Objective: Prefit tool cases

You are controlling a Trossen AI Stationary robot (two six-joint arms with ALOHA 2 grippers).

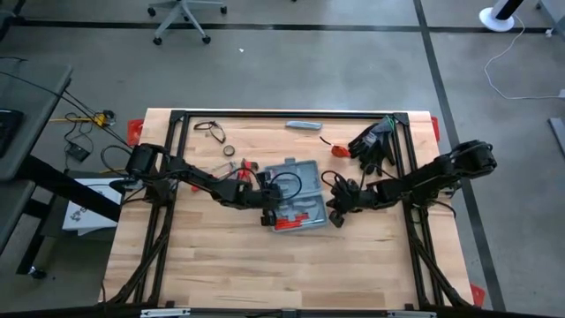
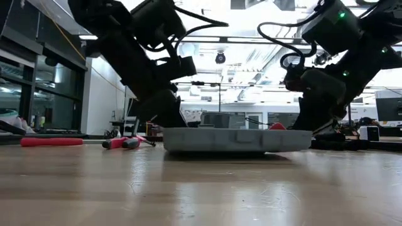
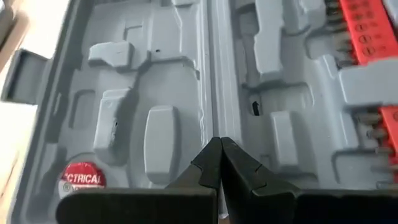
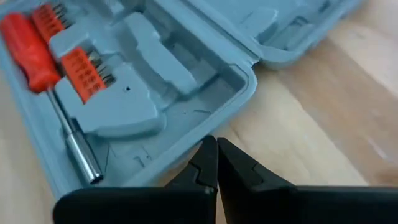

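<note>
A: Where was the case (image 1: 294,190)?

B: Lying open mid-table (image 1: 221,274), both halves flat. A red screwdriver (image 4: 34,53) and red bit strips (image 4: 84,71) sat in the half nearer the front edge.

A: And the grippers?

B: The left gripper (image 3: 219,163) hung just over the case's hinge line, fingers pressed together, gripping nothing. The right gripper (image 4: 216,163) sat at the case's right rim, just above the wood, fingers also pressed together and empty.

A: What might have gone wrong?

B: With closed tips, I'd judge either arm could only push. A shove from the right could have slid the light case across the wood or tipped a half up, rattling the screwdriver out of its slot. The left tip could have snagged in the moulded recesses.

A: Anything nearby?

B: Gloves (image 1: 375,141) lay behind the right arm, well apart.
</note>
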